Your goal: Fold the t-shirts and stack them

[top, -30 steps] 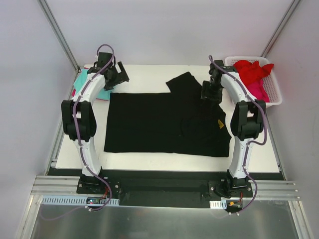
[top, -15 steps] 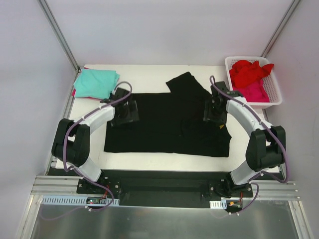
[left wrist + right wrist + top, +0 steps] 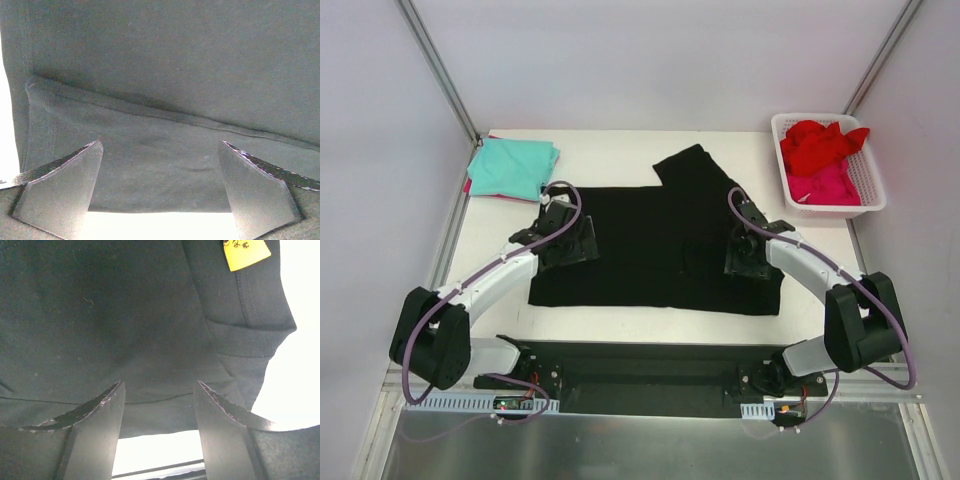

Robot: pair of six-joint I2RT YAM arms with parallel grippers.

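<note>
Your left gripper (image 3: 160, 143) stands with its jaws spread as wide as they go, and nothing is between them. Its fingers (image 3: 60, 192) hang low over the black t-shirt (image 3: 660, 240); you cannot tell whether the tips touch the cloth. Just ahead of the fingertips, a folded edge with a stitched seam runs across from side to side. Behind the fingers, and outside the left one, the shirt ends and the bare white table (image 3: 160, 226) shows.

Your right gripper (image 3: 159, 382) is only partly open, with a narrower gap than the left, and it too holds nothing. Its fingers (image 3: 95, 432) sit over the same shirt, near the shirt's right edge. A yellow tag (image 3: 246, 252) lies on the cloth ahead of the right finger and a little to its outer side. Nearer, just off that finger's outer side, a banded hem ends the cloth, with table beyond it.

From above, the black t-shirt lies spread flat in the middle of the table, with one sleeve sticking out on the far side. Your two grippers are well apart, the left over the shirt's left part and the right over its right part.

A folded teal t-shirt (image 3: 512, 165) lies well beyond the left fingers at the far left corner, with a strip of pink-red cloth showing under its edge. Well beyond the right fingers and off to their right stands a white slotted basket (image 3: 872, 185). It holds a crumpled red t-shirt (image 3: 820, 140) and a pink t-shirt (image 3: 820, 185).
</note>
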